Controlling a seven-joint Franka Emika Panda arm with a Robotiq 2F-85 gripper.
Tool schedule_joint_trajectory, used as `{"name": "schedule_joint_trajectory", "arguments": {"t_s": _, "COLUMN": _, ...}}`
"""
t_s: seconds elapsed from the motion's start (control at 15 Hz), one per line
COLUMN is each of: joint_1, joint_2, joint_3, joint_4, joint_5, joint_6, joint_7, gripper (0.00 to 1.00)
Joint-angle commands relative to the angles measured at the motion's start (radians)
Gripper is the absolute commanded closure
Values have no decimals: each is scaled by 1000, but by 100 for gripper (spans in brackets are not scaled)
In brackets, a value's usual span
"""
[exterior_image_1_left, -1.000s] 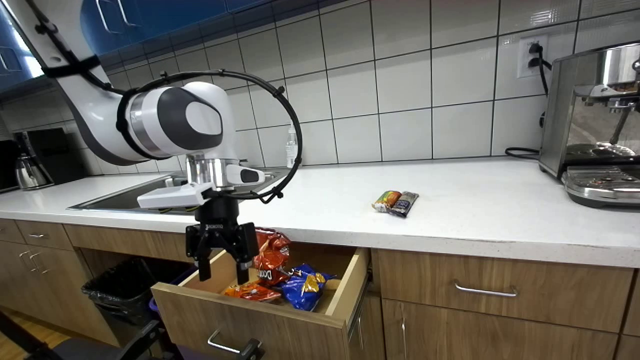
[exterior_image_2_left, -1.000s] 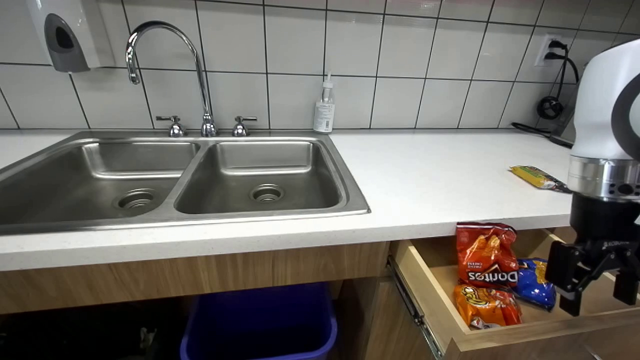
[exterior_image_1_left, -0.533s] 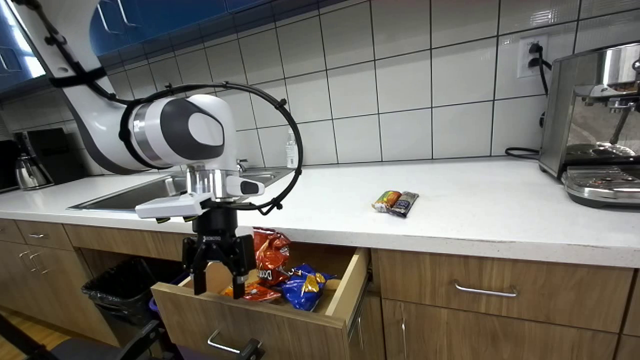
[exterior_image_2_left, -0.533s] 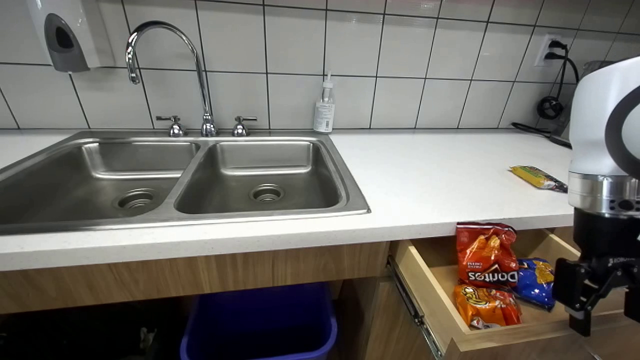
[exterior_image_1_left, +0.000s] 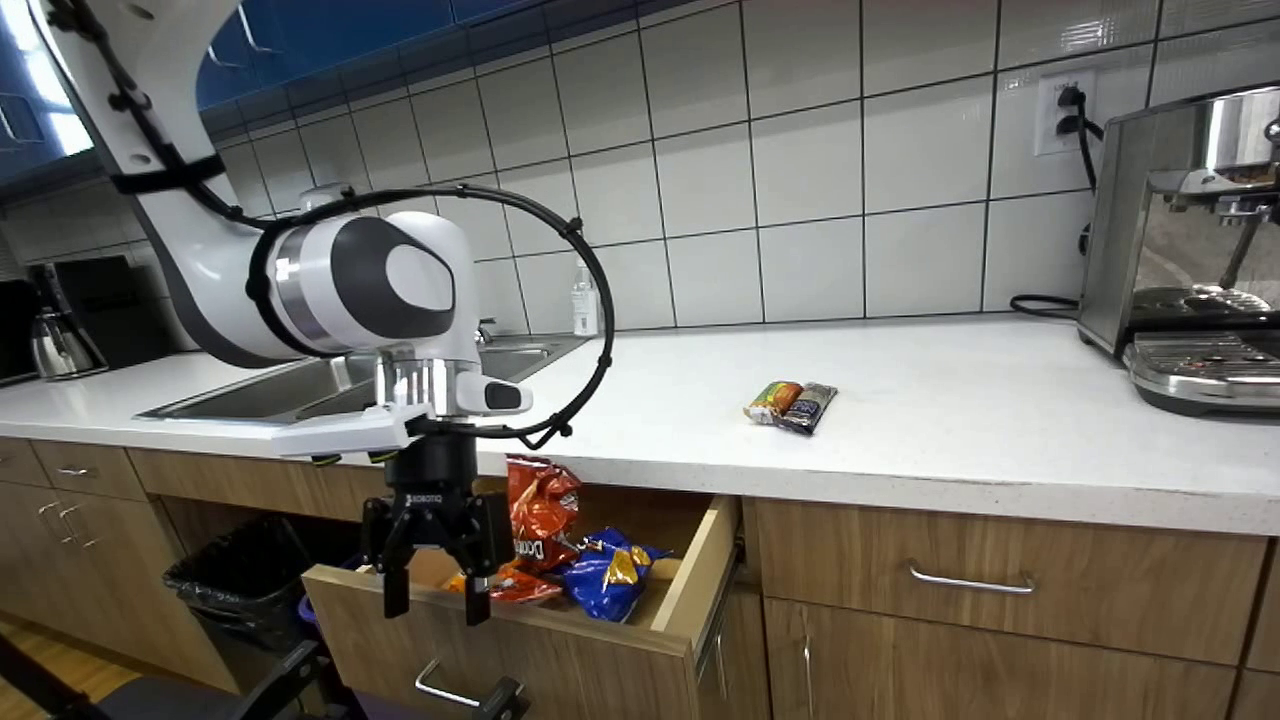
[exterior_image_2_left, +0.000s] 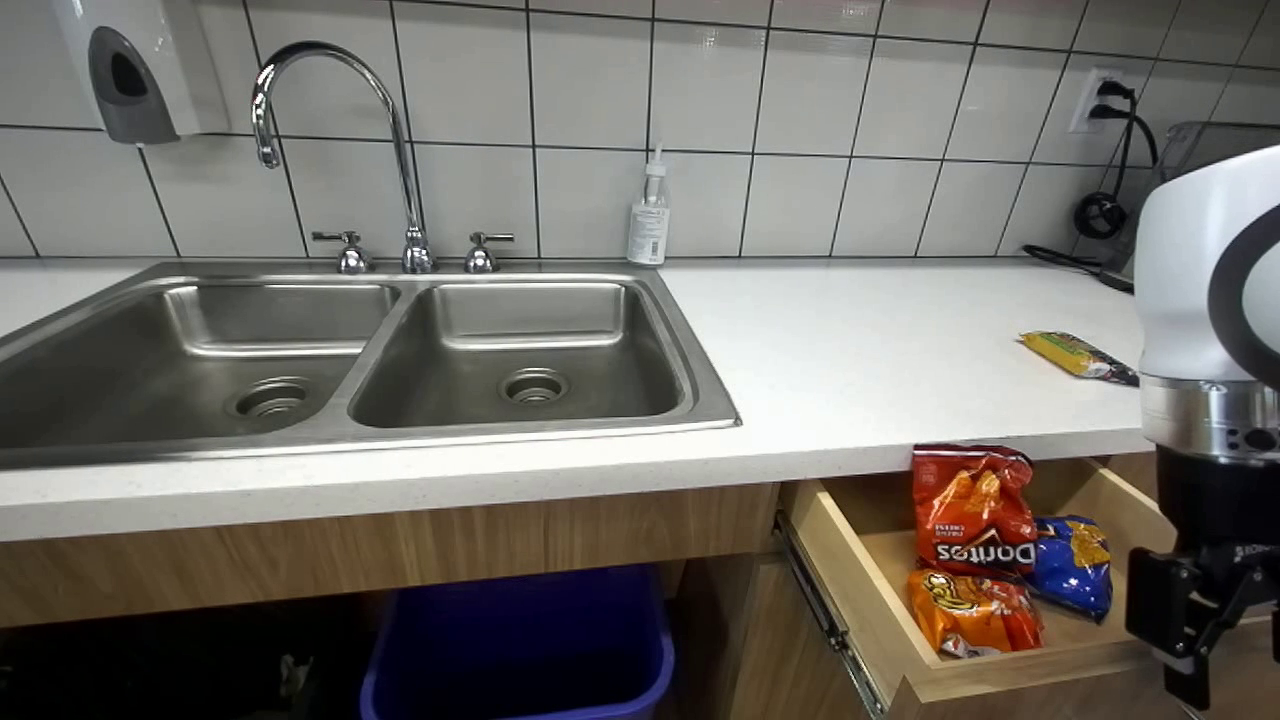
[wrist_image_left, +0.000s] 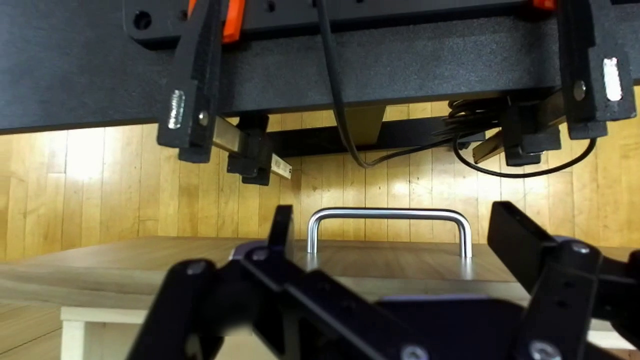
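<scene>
Gripper (exterior_image_1_left: 437, 607): jaws spread wide, tips downward, apart from and above the metal handle (wrist_image_left: 390, 213). Handle mounted on the front of the extended drawer (exterior_image_1_left: 580, 668), bow projecting outward, long axis horizontal, parallel to the jaws' spread. In drawer: red bag (exterior_image_2_left: 972, 510), orange bag (exterior_image_2_left: 970, 610), blue bag (exterior_image_2_left: 1070, 568). On bench (exterior_image_1_left: 940, 400): two small packets (exterior_image_1_left: 790, 405), side by side

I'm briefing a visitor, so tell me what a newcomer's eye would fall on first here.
Probably the big white arm at the left of an exterior view, its open tool near the front edge of the pulled-out drawer. Next, the bright colours in that drawer: a red bag, an orange bag and a blue bag. In the wrist view, the shiny handle stands out against the wood floor.
</scene>
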Motion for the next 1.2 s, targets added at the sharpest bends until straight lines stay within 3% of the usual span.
{"name": "schedule_joint_trajectory", "arguments": {"t_s": 0.0, "joint_1": -18, "joint_2": 9, "joint_3": -5, "joint_4": 2, "joint_5": -50, "joint_6": -12, "joint_7": 15, "gripper": 0}}
{"name": "schedule_joint_trajectory", "arguments": {"t_s": 0.53, "joint_1": -12, "joint_2": 36, "joint_3": -32, "joint_4": 3, "joint_5": -164, "joint_6": 54, "joint_7": 81, "gripper": 0}}
{"name": "schedule_joint_trajectory", "arguments": {"t_s": 1.13, "joint_1": 6, "joint_2": 92, "joint_3": -66, "joint_4": 7, "joint_5": -251, "joint_6": 214, "joint_7": 147, "gripper": 0}}
